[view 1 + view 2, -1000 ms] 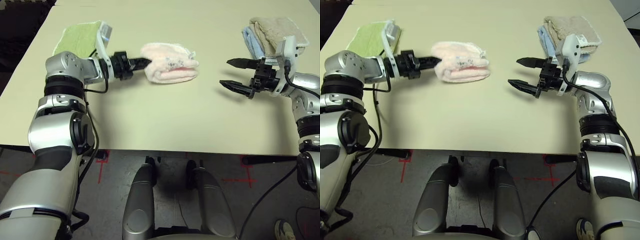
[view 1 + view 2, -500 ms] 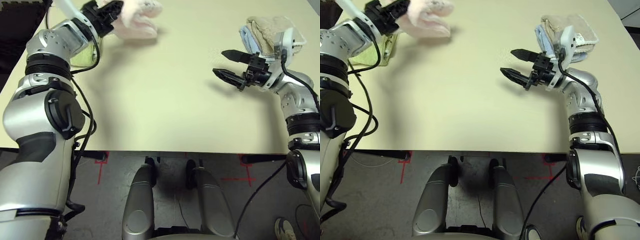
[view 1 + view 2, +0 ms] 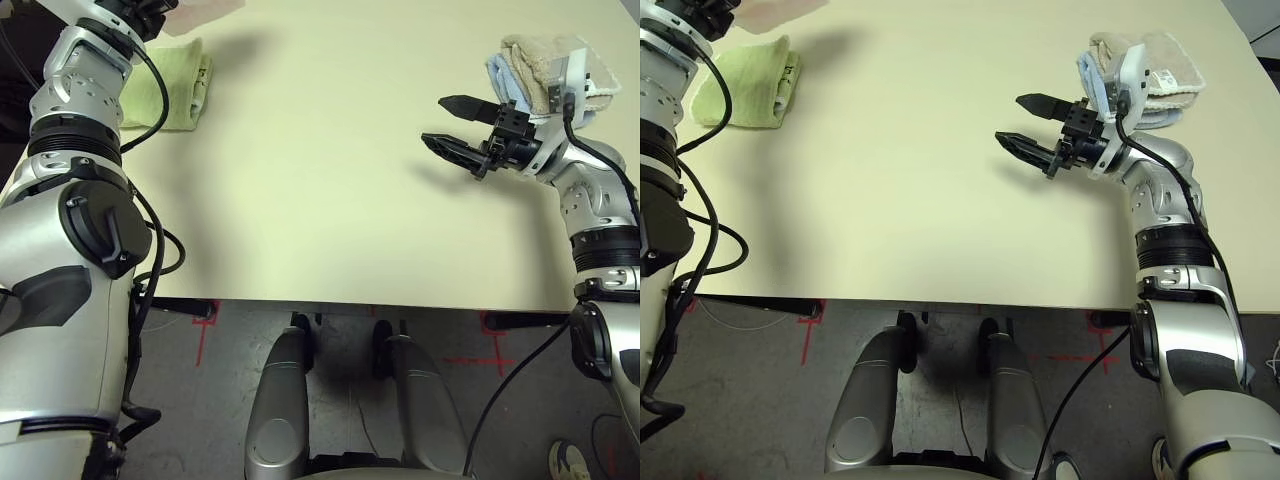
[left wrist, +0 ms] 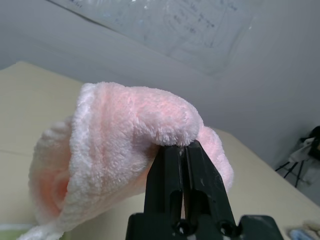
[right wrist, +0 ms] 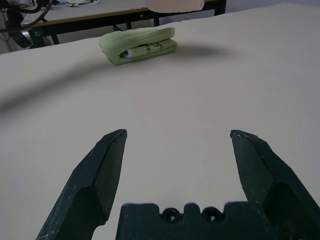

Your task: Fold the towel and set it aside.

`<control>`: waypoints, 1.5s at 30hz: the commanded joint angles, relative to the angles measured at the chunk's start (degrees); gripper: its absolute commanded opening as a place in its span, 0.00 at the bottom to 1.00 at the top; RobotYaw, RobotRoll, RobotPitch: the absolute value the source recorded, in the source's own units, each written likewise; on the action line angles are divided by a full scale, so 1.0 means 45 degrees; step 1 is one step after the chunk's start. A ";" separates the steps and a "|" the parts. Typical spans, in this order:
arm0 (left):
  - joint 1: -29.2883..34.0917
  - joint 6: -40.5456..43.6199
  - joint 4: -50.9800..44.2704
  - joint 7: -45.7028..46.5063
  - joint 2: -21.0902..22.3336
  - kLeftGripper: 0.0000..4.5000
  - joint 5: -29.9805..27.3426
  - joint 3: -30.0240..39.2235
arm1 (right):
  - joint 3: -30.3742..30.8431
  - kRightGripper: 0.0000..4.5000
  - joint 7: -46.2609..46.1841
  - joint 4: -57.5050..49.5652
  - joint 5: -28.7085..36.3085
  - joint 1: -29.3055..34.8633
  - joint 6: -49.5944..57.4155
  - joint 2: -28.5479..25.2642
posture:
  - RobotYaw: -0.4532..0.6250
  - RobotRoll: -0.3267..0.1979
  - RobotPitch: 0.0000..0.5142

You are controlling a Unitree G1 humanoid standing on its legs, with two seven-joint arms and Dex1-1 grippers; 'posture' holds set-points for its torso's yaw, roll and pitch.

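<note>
The right gripper [image 3: 460, 123] hangs wide open and empty over the table [image 3: 300, 200] near its right edge. Behind it lies a beige and blue folded stack [image 3: 540, 60]. At the far left corner, beside the green towel [image 3: 745, 85], the left gripper [image 4: 181, 150] is closed on the pink towel [image 4: 120, 145], held above the table.
</note>
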 commanded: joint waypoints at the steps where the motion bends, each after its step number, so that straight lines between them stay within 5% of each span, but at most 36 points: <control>1: -0.0461 -0.0183 0.0213 -0.0207 -0.0002 0.00 -0.0082 0.0142 | -0.0017 1.00 0.0006 -0.0334 0.0124 0.0299 0.0145 -0.0061 | 0.49 0.62 0.57; 14: 0.0787 -0.1974 0.0568 0.2203 0.0651 0.00 0.2084 -0.1186 | -0.0038 1.00 -0.0086 -0.1064 0.0267 0.0470 0.0608 -0.0129 | 0.48 0.62 0.59; 25: 0.0886 -0.3412 0.0594 0.2787 0.0832 0.00 0.2692 -0.1332 | -0.0047 1.00 -0.0127 -0.1452 0.0339 0.0702 0.0904 -0.0276 | 0.47 0.62 0.60; 45: 0.2635 -0.1403 0.0463 0.2271 0.1009 0.00 0.2829 -0.1557 | -0.0070 1.00 -0.0277 -0.2104 0.0527 0.0923 0.1272 -0.0433 | 0.47 0.62 0.61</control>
